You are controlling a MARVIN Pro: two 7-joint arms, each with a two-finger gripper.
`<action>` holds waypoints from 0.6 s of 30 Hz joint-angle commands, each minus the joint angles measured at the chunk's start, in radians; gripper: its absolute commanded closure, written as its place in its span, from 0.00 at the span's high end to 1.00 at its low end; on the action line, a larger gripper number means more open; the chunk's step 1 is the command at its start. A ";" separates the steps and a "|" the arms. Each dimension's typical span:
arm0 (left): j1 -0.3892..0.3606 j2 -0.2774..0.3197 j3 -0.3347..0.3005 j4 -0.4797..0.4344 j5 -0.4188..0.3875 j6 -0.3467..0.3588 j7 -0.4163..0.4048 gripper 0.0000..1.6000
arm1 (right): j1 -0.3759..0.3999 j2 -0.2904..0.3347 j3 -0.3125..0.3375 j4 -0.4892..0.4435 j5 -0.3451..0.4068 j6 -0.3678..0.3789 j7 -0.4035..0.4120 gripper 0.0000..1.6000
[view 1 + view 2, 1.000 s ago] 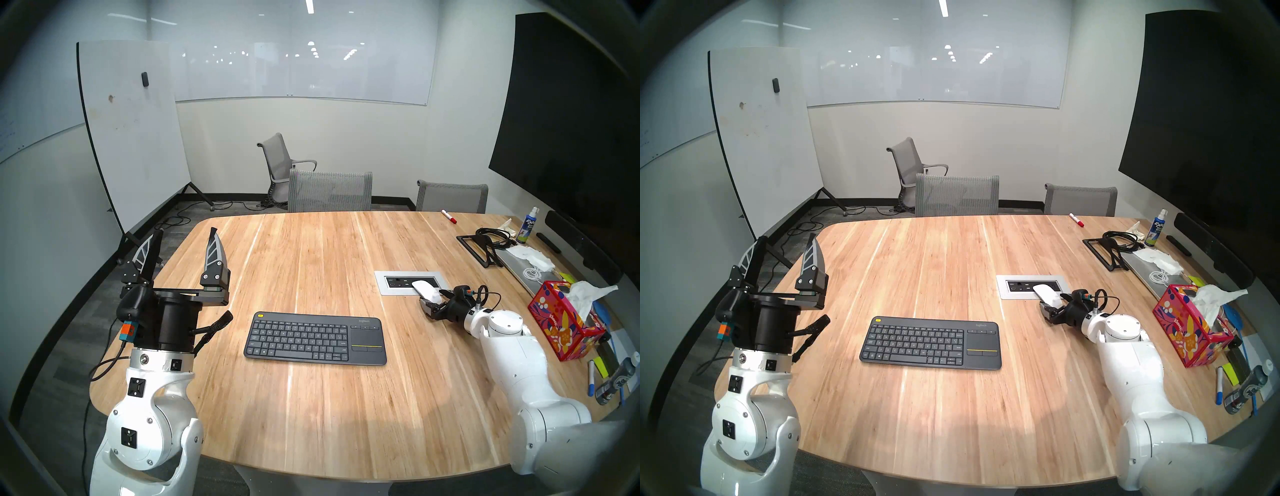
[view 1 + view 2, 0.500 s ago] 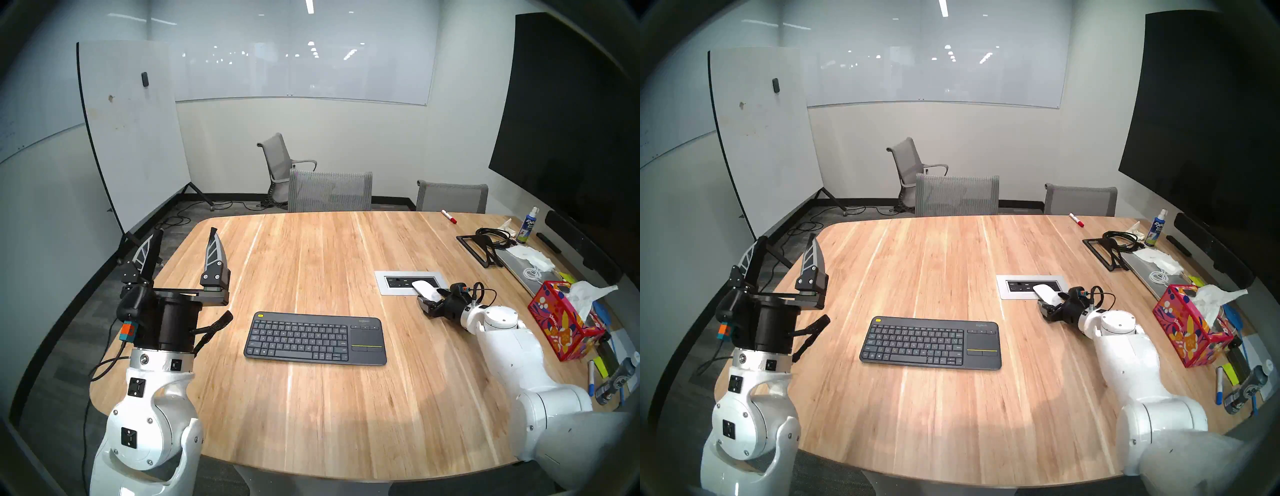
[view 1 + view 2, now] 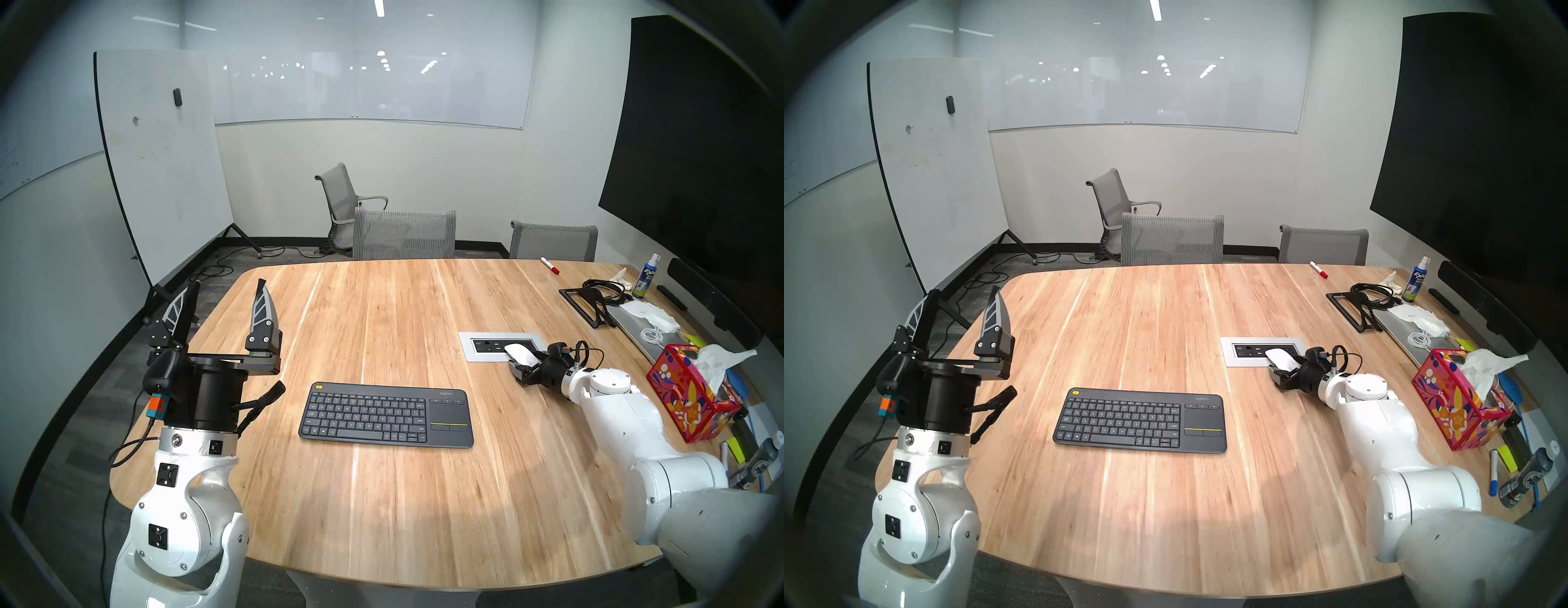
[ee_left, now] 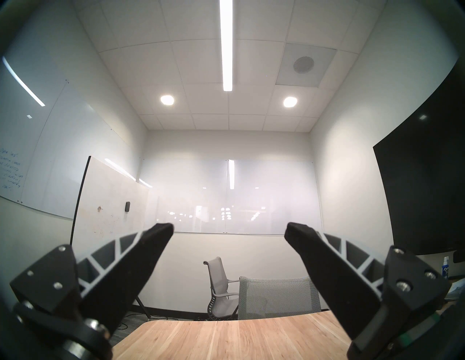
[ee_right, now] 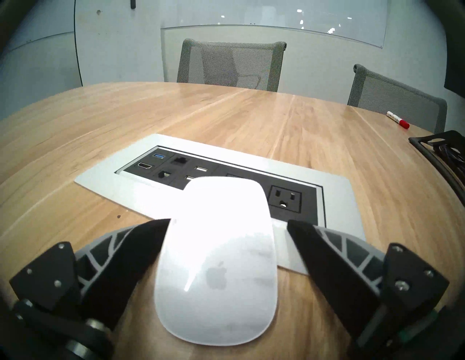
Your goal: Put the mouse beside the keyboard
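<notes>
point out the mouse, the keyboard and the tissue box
mouse (image 5: 216,261), right wrist view, middle of its white top
keyboard (image 3: 369,414), head left view, middle of the key field
tissue box (image 3: 683,397), head left view, its patterned red side

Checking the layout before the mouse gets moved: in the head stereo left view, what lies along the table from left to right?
left pincer → keyboard → power socket panel → mouse → tissue box

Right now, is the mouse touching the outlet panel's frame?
Touching. The right wrist view shows the mouse lying with its far end on the outlet panel, overlapping the white frame.
</notes>
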 commanded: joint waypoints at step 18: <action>-0.003 -0.001 -0.001 -0.015 0.000 -0.003 0.001 1.00 | 0.049 -0.073 -0.060 -0.111 -0.050 0.030 0.049 0.00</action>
